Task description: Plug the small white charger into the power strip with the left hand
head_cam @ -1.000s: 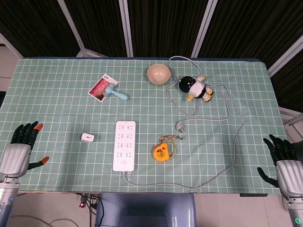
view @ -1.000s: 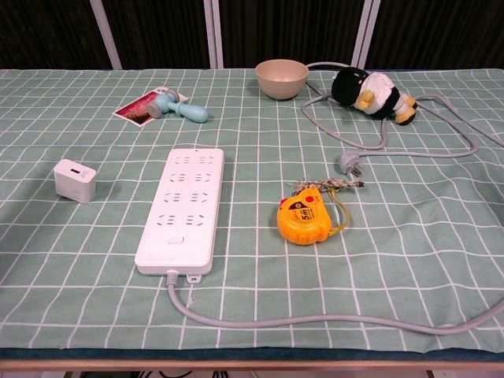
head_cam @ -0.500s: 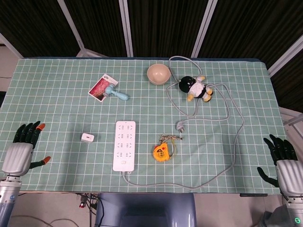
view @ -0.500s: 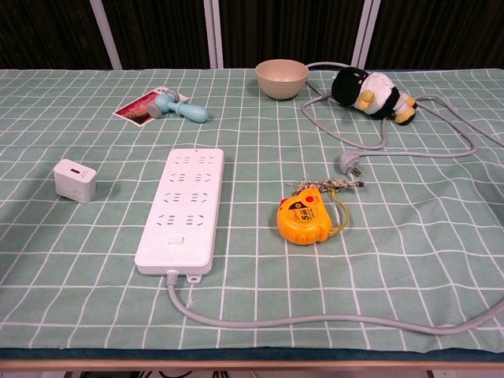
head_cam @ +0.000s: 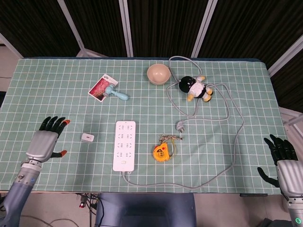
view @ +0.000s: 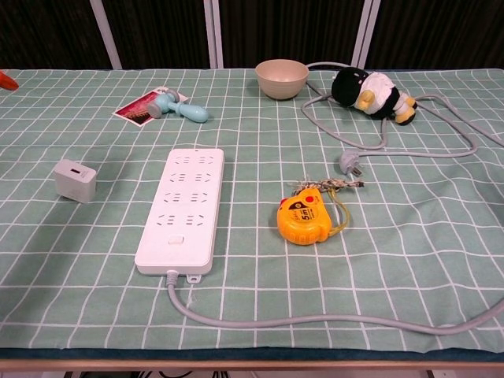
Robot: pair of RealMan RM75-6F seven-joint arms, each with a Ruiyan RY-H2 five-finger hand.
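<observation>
The small white charger (head_cam: 87, 137) lies on the green checked cloth, left of the white power strip (head_cam: 124, 144); the chest view shows the charger (view: 75, 180) and the power strip (view: 182, 209) too. My left hand (head_cam: 46, 140) hovers open over the table's left part, fingers spread, roughly a hand's width left of the charger. One orange fingertip of it shows at the chest view's left edge. My right hand (head_cam: 285, 164) stays open over the table's right front corner, holding nothing.
A yellow tape measure (head_cam: 162, 151) lies right of the strip. The strip's grey cable (head_cam: 235, 142) loops round the right side to a loose plug (head_cam: 180, 126). At the back are a bowl (head_cam: 158, 74), a penguin toy (head_cam: 196, 88), and a blue tool (head_cam: 116, 92) on a card.
My left hand has moved right and forward over the table, closer to the charger. The right hand and all objects have stayed put.
</observation>
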